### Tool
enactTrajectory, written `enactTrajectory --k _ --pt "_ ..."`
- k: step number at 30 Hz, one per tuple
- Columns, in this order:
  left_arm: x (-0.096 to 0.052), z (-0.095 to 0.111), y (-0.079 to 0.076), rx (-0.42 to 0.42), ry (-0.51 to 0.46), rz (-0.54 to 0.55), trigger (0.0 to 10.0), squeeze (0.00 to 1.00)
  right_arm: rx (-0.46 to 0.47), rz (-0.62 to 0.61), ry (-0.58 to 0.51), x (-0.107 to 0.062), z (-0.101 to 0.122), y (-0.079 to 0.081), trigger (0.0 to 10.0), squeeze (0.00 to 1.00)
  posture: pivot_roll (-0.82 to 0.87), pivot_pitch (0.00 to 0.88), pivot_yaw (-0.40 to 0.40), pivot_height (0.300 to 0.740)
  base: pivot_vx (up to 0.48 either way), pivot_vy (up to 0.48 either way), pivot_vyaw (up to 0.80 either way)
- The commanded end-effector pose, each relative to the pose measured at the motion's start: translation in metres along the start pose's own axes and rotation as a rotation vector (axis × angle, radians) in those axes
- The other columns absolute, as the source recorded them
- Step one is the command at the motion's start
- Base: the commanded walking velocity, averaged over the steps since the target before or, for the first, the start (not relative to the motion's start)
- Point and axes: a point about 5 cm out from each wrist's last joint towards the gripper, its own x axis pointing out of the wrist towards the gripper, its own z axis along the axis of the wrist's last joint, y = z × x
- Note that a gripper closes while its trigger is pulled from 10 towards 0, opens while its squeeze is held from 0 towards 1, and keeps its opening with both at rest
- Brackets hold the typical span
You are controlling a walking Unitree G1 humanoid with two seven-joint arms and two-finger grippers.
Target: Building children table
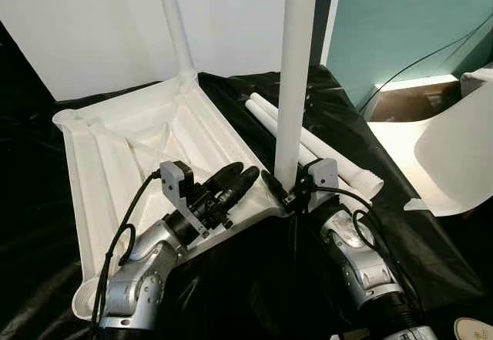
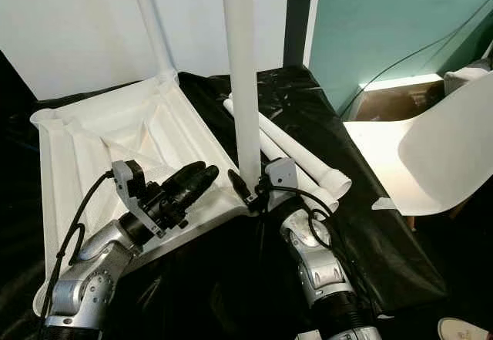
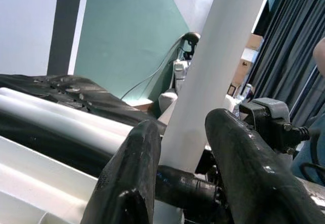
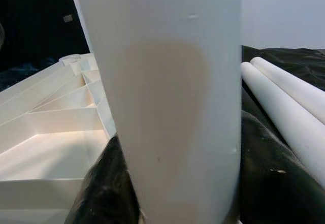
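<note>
Closest to the camera are the two silver arms, both reaching in toward the near corner of the tabletop [image 1: 115, 163], which is lying flipped over, ribbed underside up, on a black sheet [image 1: 254, 278].

Progress so far: one leg [image 1: 173, 20] is already standing in the far corner socket. A second leg [image 1: 295, 70] is upright at the near right corner, and it looks like it's being seated or screwed in right now, though I can't tell if it's fully home. Two spare legs [image 1: 323, 151] lie side by side on the sheet just right of the tabletop, touching each other. So roughly one done, one in progress, two to go, then flipping the whole thing over.

Poses: the right gripper [image 1: 286, 190] comes up from below right and has its fingers clamped round the base of the upright leg; the right wrist view shows the black fingers hugging the white tube on both sides. The left gripper [image 1: 231, 184] angles in from the left over the tabletop's near edge, pointing at the same leg. Its fingers [image 3: 127, 178] are spread apart and holding nothing, with the leg just beyond them.
</note>
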Motion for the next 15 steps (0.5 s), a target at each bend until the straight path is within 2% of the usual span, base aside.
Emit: enactTrajectory --k 1,5,6,8,9,15 --pt "-0.001 -0.001 -0.001 0.002 0.0 -0.002 10.0 0.0 0.0 -0.061 0.087 -0.012 -0.015 -0.011 10.0 1.0 0.1 0.0 0.045 0.74 0.0 0.0 0.0" --pt "-0.001 -0.004 -0.002 -0.003 0.015 -0.006 10.0 0.0 0.004 -0.063 0.084 -0.013 -0.013 -0.011 10.0 1.0 0.1 0.0 0.045 0.74 0.0 0.0 0.0" --pt "0.0 -0.004 -0.004 -0.017 0.017 -0.013 10.0 0.0 0.014 -0.07 0.08 -0.014 -0.011 -0.012 10.0 0.95 0.09 0.0 0.054 0.74 0.0 0.0 0.0" --pt "0.0 -0.004 -0.004 -0.017 0.017 -0.013 10.0 0.0 0.014 -0.07 0.08 -0.014 -0.011 -0.012 10.0 0.95 0.09 0.0 0.054 0.74 0.0 0.0 0.0" --pt "0.0 -0.005 -0.004 -0.022 0.02 -0.017 10.0 0.0 0.019 -0.071 0.076 -0.015 -0.009 -0.012 10.0 0.0 0.08 0.0 0.056 0.74 0.0 0.0 0.0" --pt "0.003 -0.007 -0.002 -0.015 0.034 -0.015 10.0 0.0 0.037 -0.007 0.079 -0.024 -0.001 -0.011 10.0 0.0 0.08 0.0 0.058 0.74 0.0 0.0 0.0"
